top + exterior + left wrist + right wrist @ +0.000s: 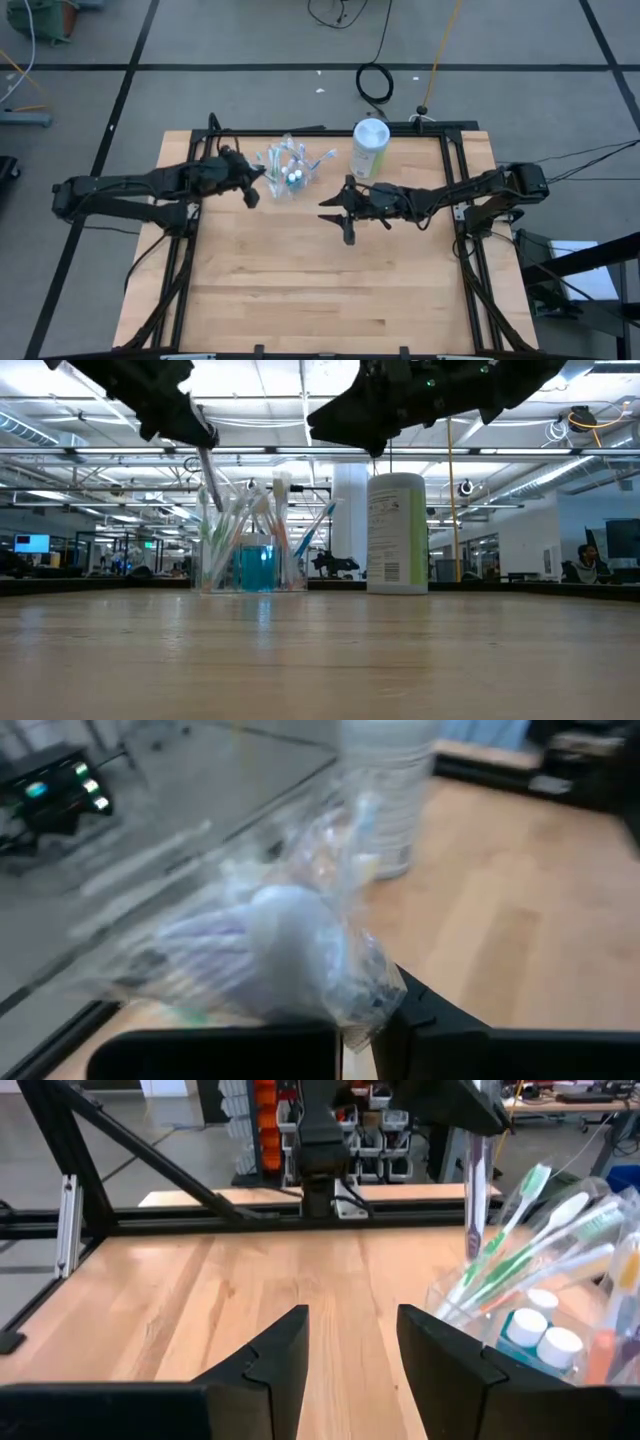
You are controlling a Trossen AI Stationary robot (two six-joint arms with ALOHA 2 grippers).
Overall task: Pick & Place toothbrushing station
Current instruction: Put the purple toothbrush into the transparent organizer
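toothbrushes [283, 160] stand fanned out in the clear cup [250, 565] near the far edge of the table [300, 290], left of centre, with the small teal tubes [540, 1342] down among them. my left gripper [250, 186] hangs just beside the cup on its left and above it; in the low view it appears to pinch one white brush [210, 478] by its top, and its wrist view is filled with blurred clear wrap pressed against the fingers [440, 1030]. i judge those jaws clenched on that brush, though the blur keeps me from being sure how firm the hold is.

my right gripper [345, 212] hovers near the middle of the table, just in front of the pale-green canister [370, 148], well above the wood, jaws released with a clear gap between the fingers [275, 1355].

for the step in hand i want the brush brought over the cup, lowered in slowly and released, without dragging its neighbours or tipping the light cup. the brushes lean against each other and some look wrapped, so they could snag.

in the way: the canister stands just right of the cup, so any sweep to that side could knock it. the black frame rail [260, 1220] runs close behind the cup, and the right arm sits near the path across the centre. a person [585, 560] sits far off in the room, no concern.
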